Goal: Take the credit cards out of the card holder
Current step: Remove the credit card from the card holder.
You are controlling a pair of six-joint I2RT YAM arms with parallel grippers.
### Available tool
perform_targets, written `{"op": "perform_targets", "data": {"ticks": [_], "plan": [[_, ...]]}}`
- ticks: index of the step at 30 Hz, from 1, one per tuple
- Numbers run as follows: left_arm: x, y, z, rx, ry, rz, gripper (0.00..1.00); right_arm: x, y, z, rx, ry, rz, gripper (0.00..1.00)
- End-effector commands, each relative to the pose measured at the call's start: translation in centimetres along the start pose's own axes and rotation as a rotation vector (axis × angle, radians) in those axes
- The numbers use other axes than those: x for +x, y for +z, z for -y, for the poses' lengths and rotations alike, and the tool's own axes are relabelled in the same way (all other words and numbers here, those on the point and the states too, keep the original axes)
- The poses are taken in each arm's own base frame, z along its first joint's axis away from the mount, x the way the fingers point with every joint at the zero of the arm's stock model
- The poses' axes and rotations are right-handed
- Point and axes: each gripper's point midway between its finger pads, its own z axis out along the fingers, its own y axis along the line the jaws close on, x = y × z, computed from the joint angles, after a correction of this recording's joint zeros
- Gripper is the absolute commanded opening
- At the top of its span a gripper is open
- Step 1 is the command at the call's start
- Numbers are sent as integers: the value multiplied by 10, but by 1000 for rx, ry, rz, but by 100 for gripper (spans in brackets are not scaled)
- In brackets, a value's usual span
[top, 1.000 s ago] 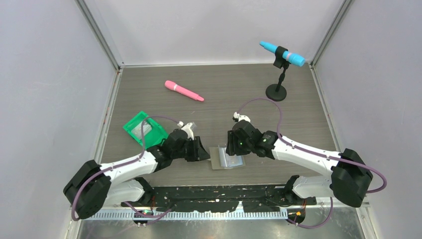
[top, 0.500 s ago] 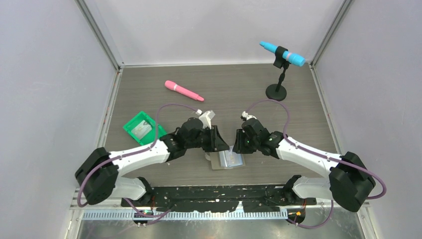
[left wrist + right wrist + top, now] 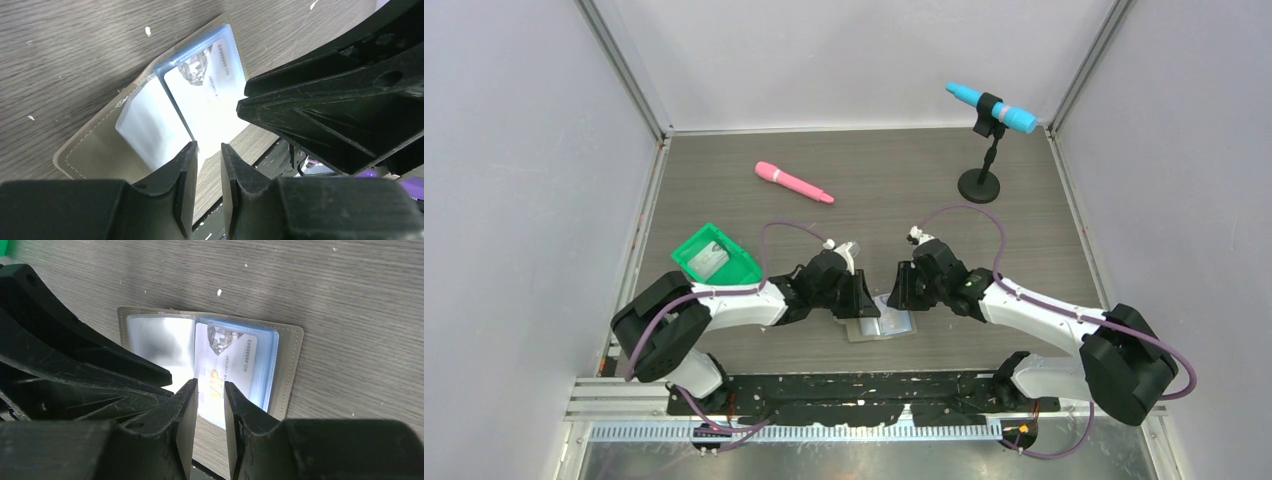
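The card holder (image 3: 884, 325) lies open and flat near the table's front edge, with a grey cover (image 3: 290, 365) and pale blue pockets. A whitish credit card (image 3: 227, 357) with "VIP" print sits in its right pocket and also shows in the left wrist view (image 3: 210, 95). The left pocket (image 3: 145, 125) looks blank. My left gripper (image 3: 870, 305) hovers over the holder's left half, and its fingertips (image 3: 209, 150) are drawn together with a thin gap, empty. My right gripper (image 3: 894, 298) faces it over the right half, its jaws (image 3: 210, 390) likewise nearly together and empty. Another card (image 3: 711, 259) lies in the green tray (image 3: 734, 268).
A pink marker-like stick (image 3: 794, 183) lies at the back left. A blue microphone (image 3: 990, 108) sits on a black stand (image 3: 979, 185) at the back right. Enclosure walls surround the table. The two grippers are very close, tip to tip.
My left gripper has moved right, from beside the holder to over its left half, close to the right gripper. The right gripper shifted slightly right. The holder stayed put.
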Motion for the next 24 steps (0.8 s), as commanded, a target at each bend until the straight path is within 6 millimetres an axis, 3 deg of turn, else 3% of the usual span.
{"op": "perform_targets", "data": {"ticks": [1,12,24], "plan": [[-11,4,0,12,37,65,27,-1,6,1,-10,5,15,33],[-7,12,-16,-5,43,84,32,14,17,26,51,16,-3,35],[-5,19,-16,33,21,97,33,19,13,30,54,20,6,35]]}}
